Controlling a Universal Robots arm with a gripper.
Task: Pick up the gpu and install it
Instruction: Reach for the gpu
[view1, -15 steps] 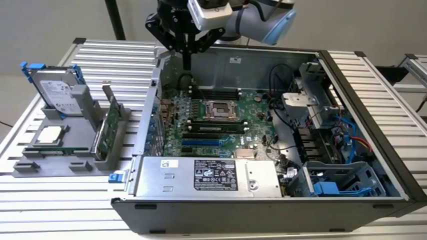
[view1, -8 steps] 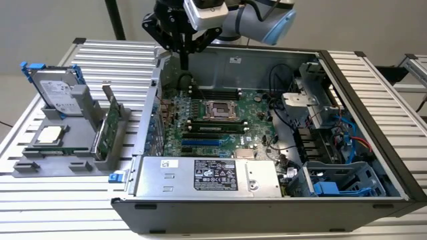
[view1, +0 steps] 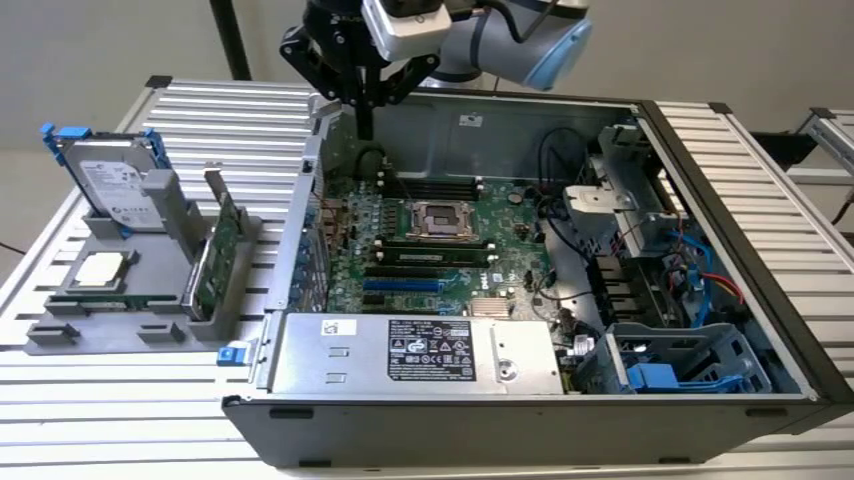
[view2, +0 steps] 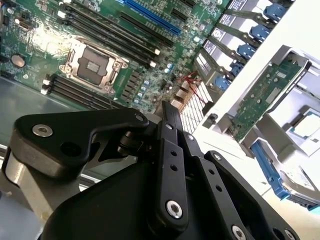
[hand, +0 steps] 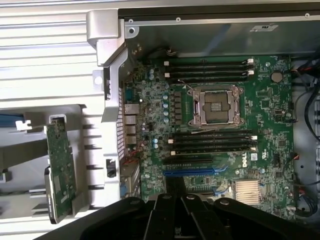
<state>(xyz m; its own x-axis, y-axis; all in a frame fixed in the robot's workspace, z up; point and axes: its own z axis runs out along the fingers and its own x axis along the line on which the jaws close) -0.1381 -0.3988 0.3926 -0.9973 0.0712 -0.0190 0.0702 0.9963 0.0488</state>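
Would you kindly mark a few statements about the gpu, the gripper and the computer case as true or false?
1. The gpu stands on edge in the grey holder outside the computer case. True.
2. The gripper is holding the gpu. False: it is shut on nothing, above the open case.
3. The case is open, with its motherboard showing. True.
4. The hard drive sits inside the case. False: it stands in the holder, beside the gpu.
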